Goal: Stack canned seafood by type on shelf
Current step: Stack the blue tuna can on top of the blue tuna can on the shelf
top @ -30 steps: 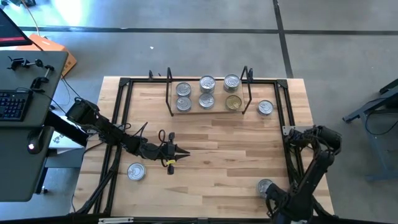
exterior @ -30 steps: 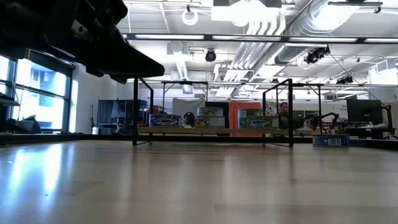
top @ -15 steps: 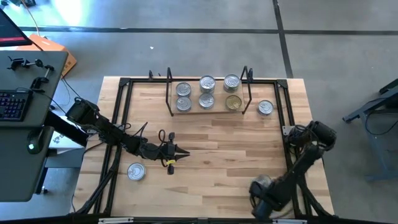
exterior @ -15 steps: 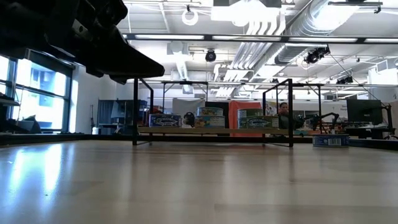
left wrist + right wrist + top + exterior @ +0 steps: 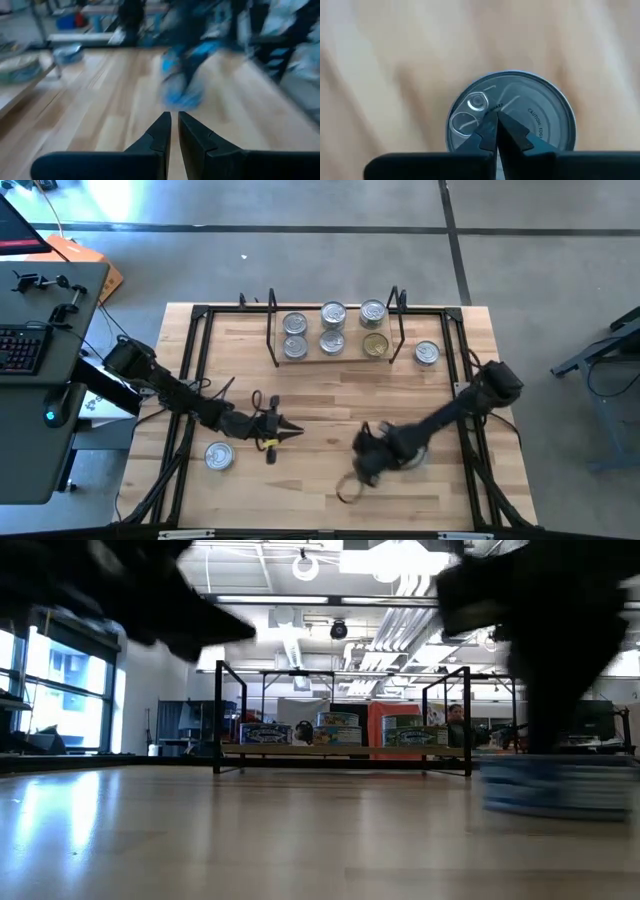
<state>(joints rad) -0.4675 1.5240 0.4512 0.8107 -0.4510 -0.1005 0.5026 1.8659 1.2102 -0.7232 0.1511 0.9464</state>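
Note:
Five silver-lidded tins and one gold-lidded tin (image 5: 375, 344) stand on the shelf (image 5: 330, 358) at the table's far edge. One tin (image 5: 427, 353) stands on the table right of the shelf. Another (image 5: 218, 455) stands near the left edge. My left gripper (image 5: 285, 430) is shut and touches nothing, just right of that tin. My right gripper (image 5: 375, 455) is shut over a blue-labelled silver tin (image 5: 512, 115) at the table's middle, toward the near edge. In the high view the arm hides most of that tin. In the low view the tin (image 5: 555, 785) shows blurred. My right gripper points down from above, and its shut fingertips (image 5: 492, 122) sit on the middle of the tin's lid (image 5: 530, 107), beside the pull tab. The tin stands upright under them. Whether its base is on the table, I cannot tell.
The shelf's black wire end loops (image 5: 397, 315) stand upright beside the tins. A black frame (image 5: 195, 360) runs along the table's edges. A desk with a keyboard (image 5: 20, 345) stands left of the table. Bare wood lies between the shelf and both grippers.
My right arm has swung fast from the table's near right corner toward its middle. The tin that stood in that corner has travelled leftward with the gripper, staying upright under the shut fingers.

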